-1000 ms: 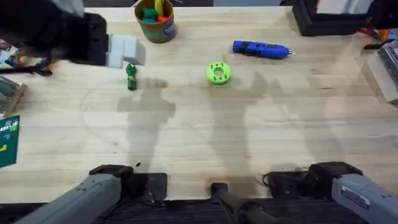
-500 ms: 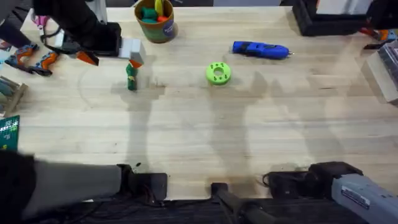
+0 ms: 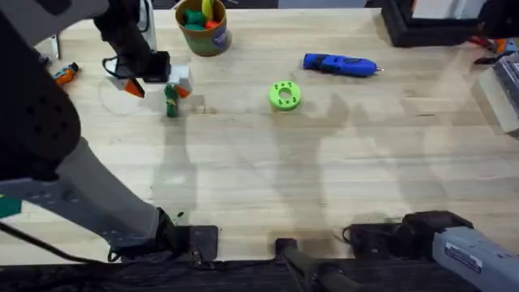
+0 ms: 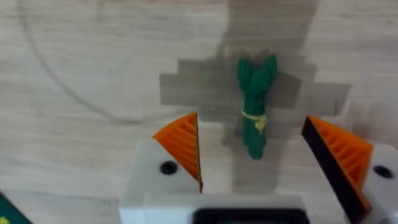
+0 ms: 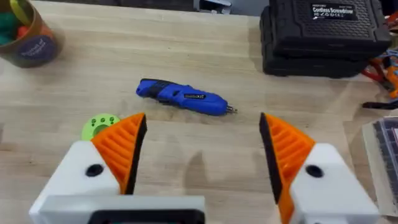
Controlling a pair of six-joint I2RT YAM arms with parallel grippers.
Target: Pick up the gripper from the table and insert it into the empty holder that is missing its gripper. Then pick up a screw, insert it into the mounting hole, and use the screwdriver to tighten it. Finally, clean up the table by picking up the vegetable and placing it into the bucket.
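Green and small, the vegetable (image 4: 254,106) lies flat on the wooden table (image 3: 324,178), near the back on the left side. The left gripper (image 4: 252,149) hangs right over it with its orange pads (image 4: 180,146) spread wide apart and nothing held. The vegetable's long side points straight away from the wrist, and its near end sits in the gap between the two pads, so I think the fingers only need to go down and pinch across its thin middle. The bucket (image 3: 203,28) stands near, a little further back, with bright toys inside. The left arm is much nearer than the right one. The right gripper (image 5: 202,158) is wide open and holds nothing too, with the blue screwdriver (image 5: 183,96) lying on its side ahead of it. A black case (image 5: 323,31) behind says "Cordless Screwdriver". The green disc (image 3: 285,95) sits in the middle
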